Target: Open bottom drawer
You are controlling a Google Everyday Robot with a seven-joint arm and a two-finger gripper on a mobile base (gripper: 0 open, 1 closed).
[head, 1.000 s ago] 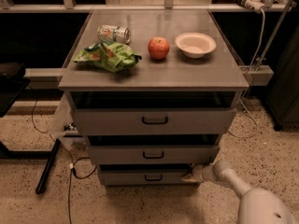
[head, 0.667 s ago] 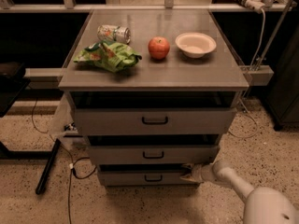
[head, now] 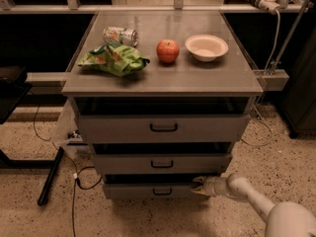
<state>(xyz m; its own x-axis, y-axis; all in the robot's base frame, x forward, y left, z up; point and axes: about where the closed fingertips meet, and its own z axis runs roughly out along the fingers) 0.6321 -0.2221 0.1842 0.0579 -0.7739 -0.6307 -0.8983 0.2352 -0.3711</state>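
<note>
Parked low at the right end of the bottom drawer [head: 138, 191], lowest of three under the worktop [head: 197, 78], with the claw [head: 197, 186] spread and well right of the handle [head: 162, 191]. Likely to slip off, or to skew and jam, if tugged off-centre.

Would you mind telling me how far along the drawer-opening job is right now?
Reach looks done: the gripper sits at the right end of the bottom drawer front, right of its black handle. In hand: engaging that edge. Left: the rest of the pull; the drawer is only partly drawn out yet.
</note>
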